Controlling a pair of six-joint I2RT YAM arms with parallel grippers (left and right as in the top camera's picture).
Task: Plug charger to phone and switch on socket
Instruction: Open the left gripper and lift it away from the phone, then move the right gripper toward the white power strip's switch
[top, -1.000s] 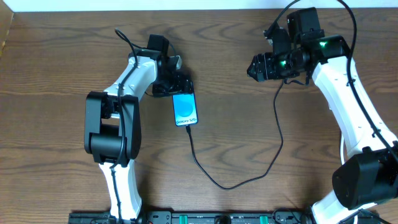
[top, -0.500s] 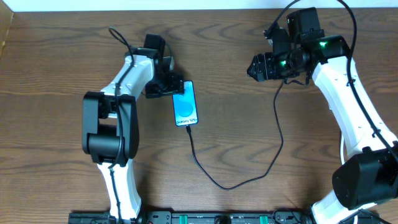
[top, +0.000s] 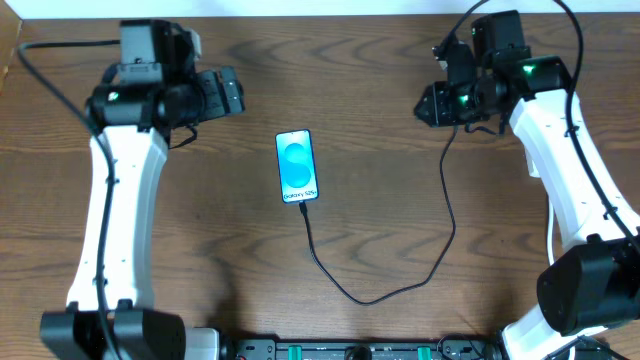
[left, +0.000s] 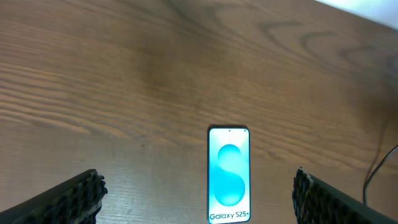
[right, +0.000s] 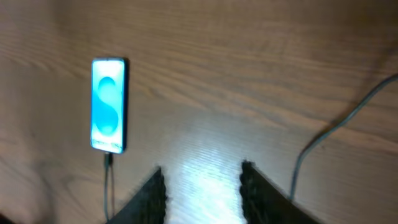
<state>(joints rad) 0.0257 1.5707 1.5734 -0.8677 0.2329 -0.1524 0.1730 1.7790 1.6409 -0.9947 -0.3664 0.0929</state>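
Note:
The phone (top: 298, 167) lies flat mid-table, its blue screen lit; the left wrist view has the phone (left: 229, 174) ahead of the jaws, and the right wrist view has the phone (right: 109, 104) at the left. The charger (top: 370, 297), a thin black cable, meets the phone's bottom edge, loops toward the table's front and rises to the right arm. My left gripper (top: 240, 93) hovers open, up and left of the phone; its jaws (left: 198, 193) stand wide and empty. My right gripper (top: 422, 105) hangs at the upper right, its jaws (right: 202, 186) parted and empty. The socket is partly in view beside my right arm.
The dark wooden table (top: 380, 60) runs to a pale edge at the back. The charger (right: 329, 134) crosses the right side of the right wrist view. Both arm bases stand at the front edge.
My left arm has left the phone and swung up and to the left, opening wider. My right gripper has shifted slightly right and its jaws have narrowed. The phone and cable lie as before.

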